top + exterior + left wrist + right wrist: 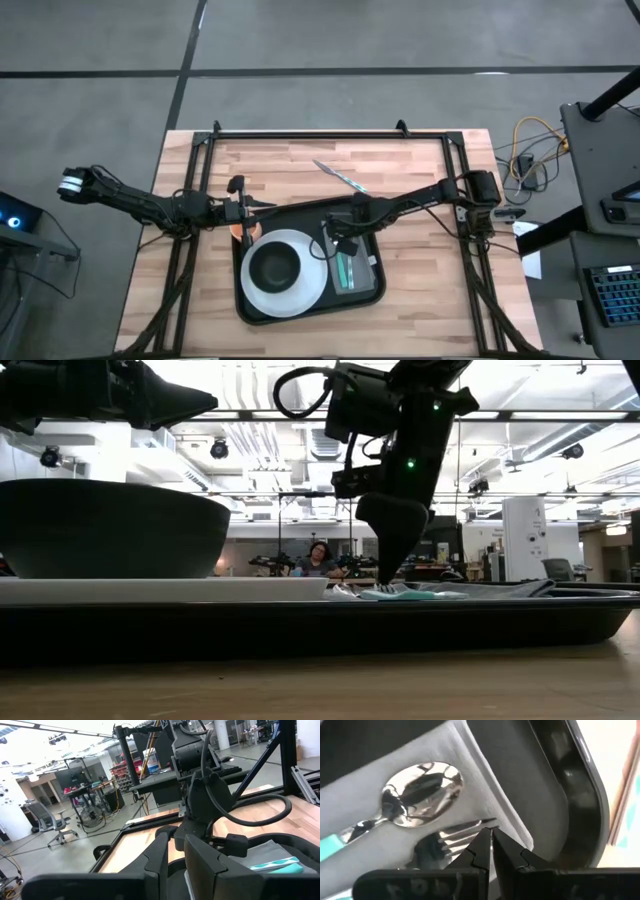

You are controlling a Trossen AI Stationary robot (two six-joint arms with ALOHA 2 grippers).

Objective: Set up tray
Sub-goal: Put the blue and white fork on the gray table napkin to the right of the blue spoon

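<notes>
One knife left off the tray

Knife [340,178] lies slantwise on the desk behind the tray [374,292]; right fingers [338,243] pinched empty over the napkin [353,268], nearer; left fingers [243,208] narrow, holding nothing.

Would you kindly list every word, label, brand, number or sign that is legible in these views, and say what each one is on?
None can be read: no text shows on the tray, plate, bowl, napkin, spoon or fork.
Boxes on shelves behind the table: markings too blurred to read.
</notes>
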